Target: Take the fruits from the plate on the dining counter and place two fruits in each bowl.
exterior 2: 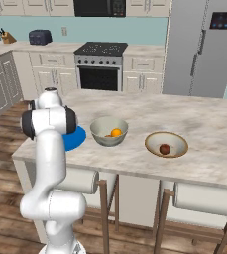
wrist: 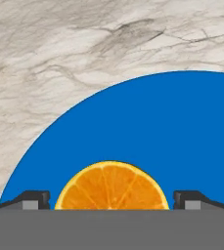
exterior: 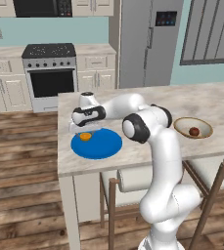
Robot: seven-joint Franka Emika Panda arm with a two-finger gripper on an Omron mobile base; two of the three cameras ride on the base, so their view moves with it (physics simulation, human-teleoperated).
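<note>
Arm [exterior: 152,146] bent low, jaws spread wide.

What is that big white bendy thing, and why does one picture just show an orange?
It is a robot arm in a pretend kitchen. Two pictures come from cameras behind it, one on each side. The third comes from a camera on its hand, looking down at an orange on the blue plate. The hand is open, with one finger on each side of the orange, not squeezing it yet. On the stone counter stand two bowls: the grey-green bowl has an orange fruit inside, and the tan-rimmed bowl has a dark red one.
</note>
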